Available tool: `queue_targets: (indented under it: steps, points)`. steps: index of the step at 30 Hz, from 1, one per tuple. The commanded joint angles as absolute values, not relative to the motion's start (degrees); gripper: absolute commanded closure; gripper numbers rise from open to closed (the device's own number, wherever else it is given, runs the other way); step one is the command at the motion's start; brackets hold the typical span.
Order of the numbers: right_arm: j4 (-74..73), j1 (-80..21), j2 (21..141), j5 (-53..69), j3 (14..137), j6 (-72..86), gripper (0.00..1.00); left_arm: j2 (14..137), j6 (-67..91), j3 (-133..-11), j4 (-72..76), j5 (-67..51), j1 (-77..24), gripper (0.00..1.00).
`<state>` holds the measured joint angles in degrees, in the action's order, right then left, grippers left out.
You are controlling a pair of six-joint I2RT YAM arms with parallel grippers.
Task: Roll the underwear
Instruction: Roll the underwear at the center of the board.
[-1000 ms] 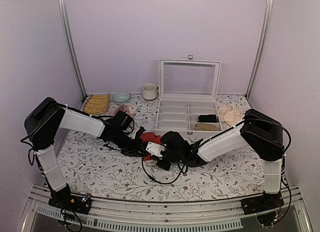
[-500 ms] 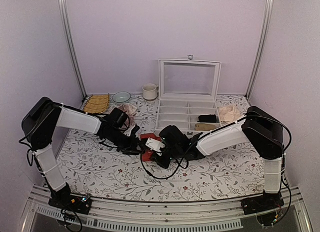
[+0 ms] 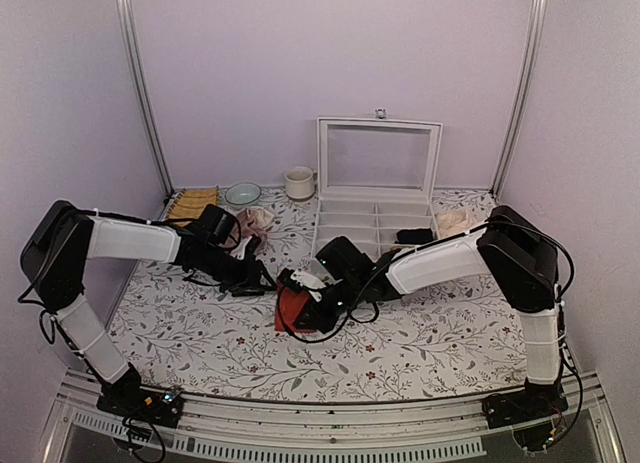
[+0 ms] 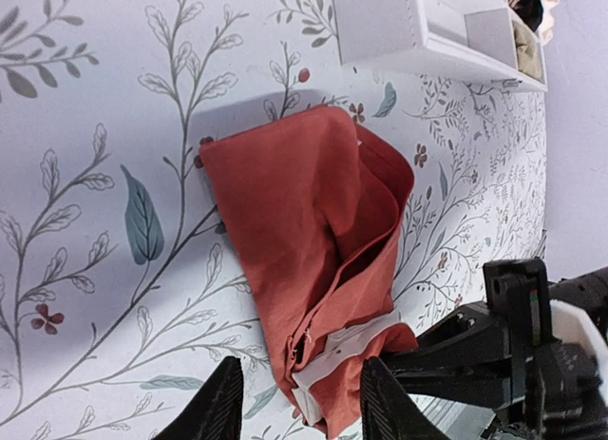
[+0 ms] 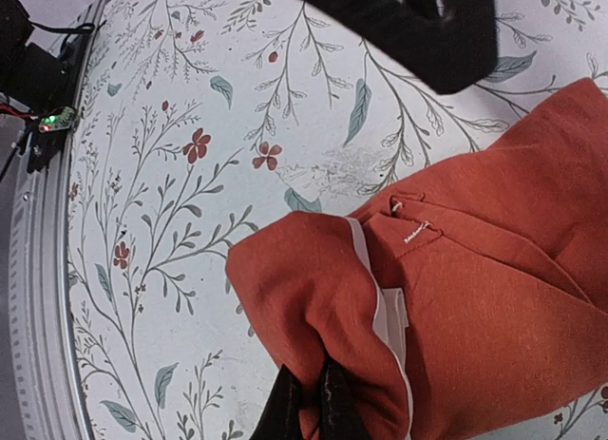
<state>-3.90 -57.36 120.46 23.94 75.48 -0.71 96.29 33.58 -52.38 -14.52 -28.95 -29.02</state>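
The underwear (image 3: 292, 309) is red-orange with a cream waistband and lies folded on the floral table, mid-front. In the left wrist view it (image 4: 309, 240) is a folded slab with the waistband edge at its near end. My right gripper (image 3: 308, 297) is shut on a fold of the underwear (image 5: 456, 297) by the waistband and lifts that edge; its fingers (image 5: 306, 407) pinch the cloth from above, at a slant. My left gripper (image 3: 260, 280) is open and empty just left of the underwear; its fingers (image 4: 214, 407) stand either side of the waistband end without touching it.
A white compartment box (image 3: 352, 245) with its lid up stands behind, holding dark and tan rolls. A dusty-pink cloth (image 3: 254, 220) lies behind my left arm and a beige cloth (image 3: 456, 223) right of the box. A mug (image 3: 298, 183), a bowl (image 3: 242, 193) and a bamboo mat (image 3: 195, 203) stand at the back left.
My right gripper has carried the underwear's edge leftward, folding it over. My left gripper has drawn back to the left, off the cloth.
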Motion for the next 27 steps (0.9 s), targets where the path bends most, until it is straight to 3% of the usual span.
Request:
queue_targets:
  steps: [1, 11, 23, 27]
  points:
    - [-10.96, -54.75, 127.63, 33.61, 76.61, 5.29, 1.00, 94.39, 34.75, -50.15, -13.39, -28.79, -28.75, 0.58]
    - [-15.71, -52.24, 133.92, 42.25, 82.73, 9.79, 1.00, 91.85, 35.26, -46.23, -10.48, -29.76, -28.99, 0.58]
    - [-21.95, -51.20, 140.33, 43.61, 87.37, 12.86, 1.00, 90.68, 35.60, -40.39, -2.71, -32.64, -32.63, 0.54]
    - [-22.41, -51.14, 140.62, 43.22, 87.63, 13.48, 1.00, 91.47, 35.86, -39.41, 0.28, -33.77, -33.79, 0.47]
